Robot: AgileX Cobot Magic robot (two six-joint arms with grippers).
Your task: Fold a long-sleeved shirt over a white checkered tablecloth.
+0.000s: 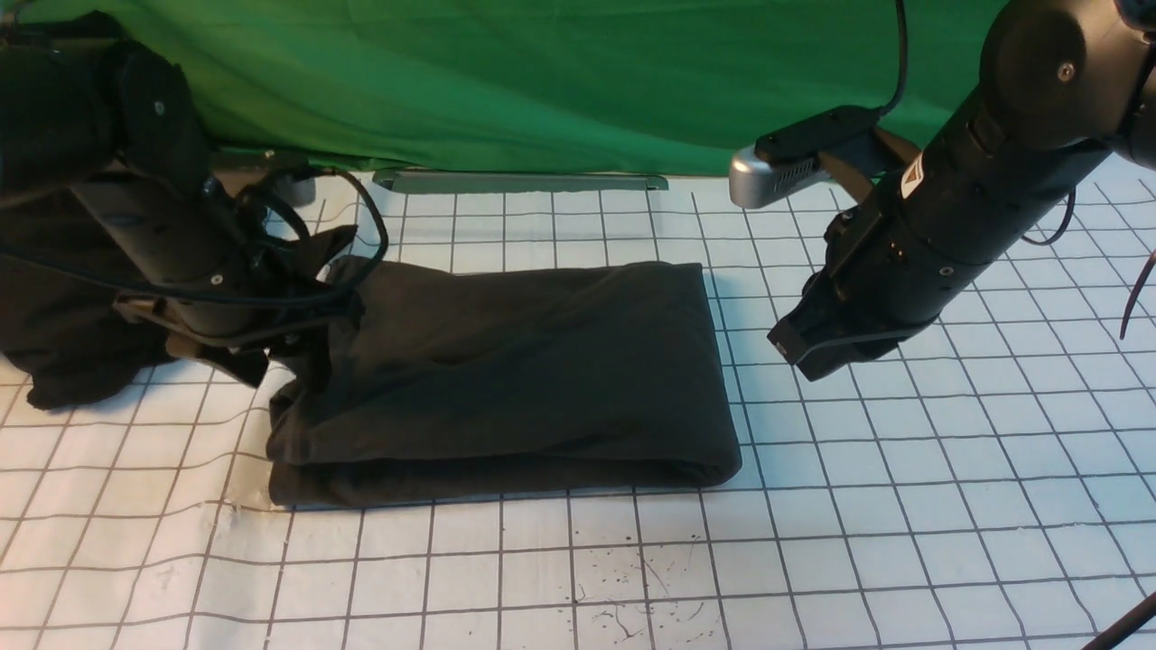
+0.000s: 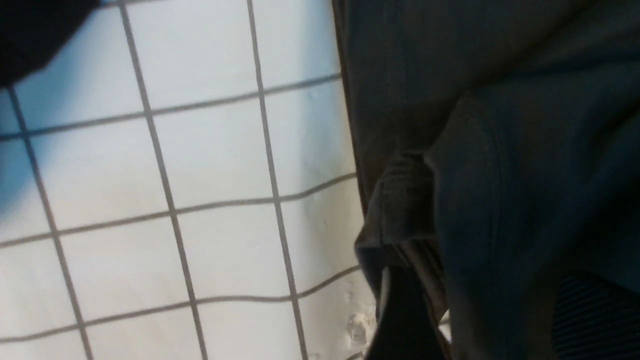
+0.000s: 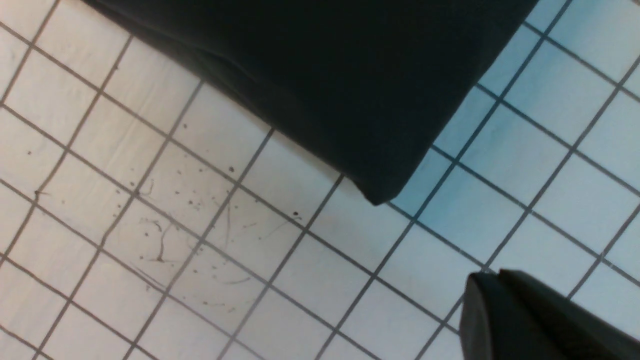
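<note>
The long-sleeved shirt [image 1: 524, 379] lies folded into a dark rectangle on the white checkered tablecloth [image 1: 903, 506]; no print shows. My left gripper [image 1: 302, 348] is at the shirt's left end, in plain view above the fabric. In the left wrist view its fingers [image 2: 400, 320] stand wide apart, and a fold of the shirt [image 2: 500, 125] lies between them beside the tablecloth [image 2: 200, 200]. My right gripper [image 1: 787, 348] hovers shut and empty to the right of the shirt. In the right wrist view its tips [image 3: 487, 275] are pressed together over the tablecloth [image 3: 150, 200], apart from the shirt's corner [image 3: 350, 75].
A blacker garment heap [image 1: 54, 352] lies at the far left under the left arm. A green cloth [image 1: 542, 81] hangs along the back above a grey bar [image 1: 519, 181]. Small dark specks [image 1: 623, 605] mark the front squares. A dark rod [image 1: 1124, 627] crosses the front right corner.
</note>
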